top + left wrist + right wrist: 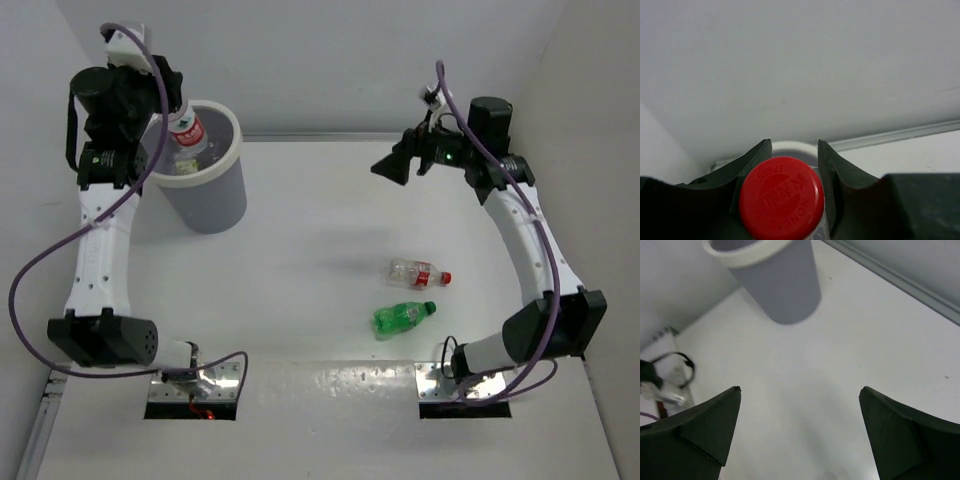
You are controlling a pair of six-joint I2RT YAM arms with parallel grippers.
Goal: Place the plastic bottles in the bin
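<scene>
While the left gripper (793, 144) clamps a red-capped bottle (781, 197) over the bin (210, 205) near its rim, the right gripper (800, 388) gapes above bare desk (300, 230), apart from the clear bottle (415, 272) and green bottle (403, 317).

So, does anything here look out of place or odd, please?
Nothing looks spilled or damaged; only the clear red-capped bottle and the green bottle lie on their sides on the table, outside the bin.

two white arms (100, 250), black joints (100, 338), looping purple cables (15, 300)
</scene>
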